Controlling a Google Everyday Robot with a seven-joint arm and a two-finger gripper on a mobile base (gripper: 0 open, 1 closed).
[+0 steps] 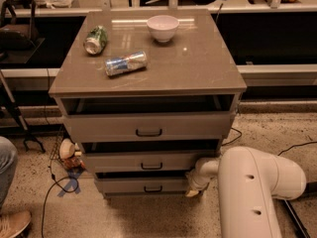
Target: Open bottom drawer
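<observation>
The bottom drawer [138, 185] is the lowest of three grey-tan fronts, with a small black bar handle [153, 189]. It stands slightly out, with a dark gap above it. The middle drawer [143, 161] and top drawer [148, 126] also stand a little out. My white arm [257, 192] reaches in from the lower right. My gripper [194, 187] sits low at the bottom drawer's right end, right of the handle.
On the cabinet top [198, 68] lie a green can [95, 39], a blue-silver can [126, 63] and a white bowl [163, 28]. Cables and a small object [67, 150] lie on the floor at left. A person's leg and shoe [10, 222] are at far left.
</observation>
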